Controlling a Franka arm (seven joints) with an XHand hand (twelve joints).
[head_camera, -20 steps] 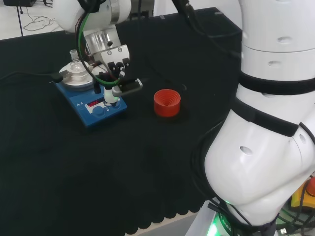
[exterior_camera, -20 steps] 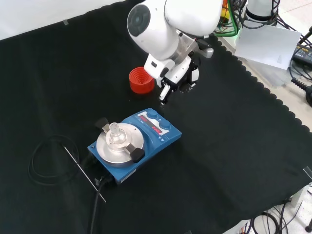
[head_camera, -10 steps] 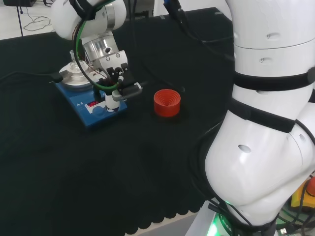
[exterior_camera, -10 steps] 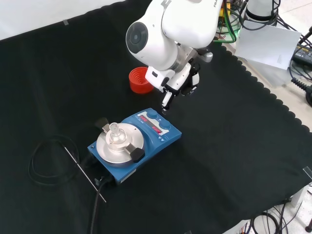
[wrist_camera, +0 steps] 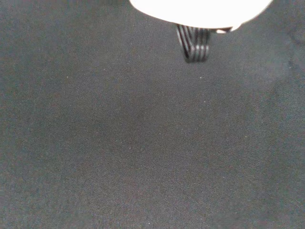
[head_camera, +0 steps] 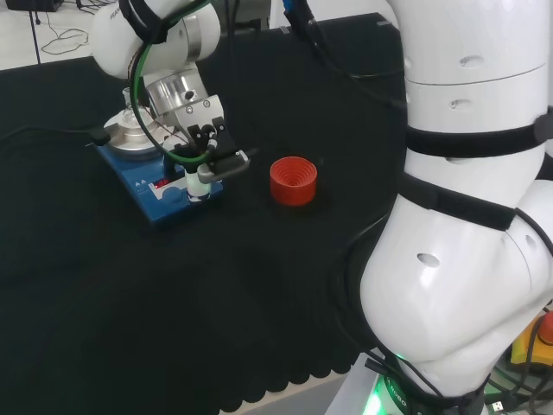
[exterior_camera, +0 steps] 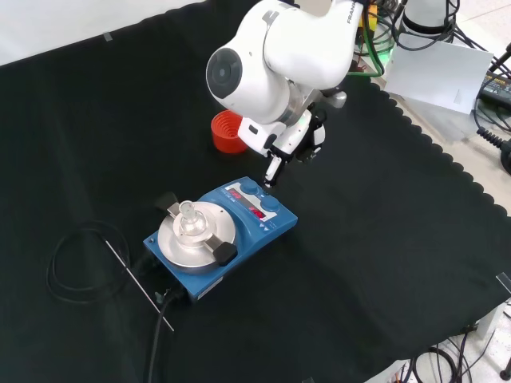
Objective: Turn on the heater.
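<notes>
While its red display glows, the blue heater (exterior_camera: 239,231) carries a round metal plate.

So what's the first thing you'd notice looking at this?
Probably the big white arm reaching down over the black cloth, with its hand pointing a finger at the front of the blue heater. Next, the bright red ribbed ring on the cloth just behind it in the front view.

Blue heater (exterior_camera: 239,231) w/ round silver plate, flat on cloth.
</notes>
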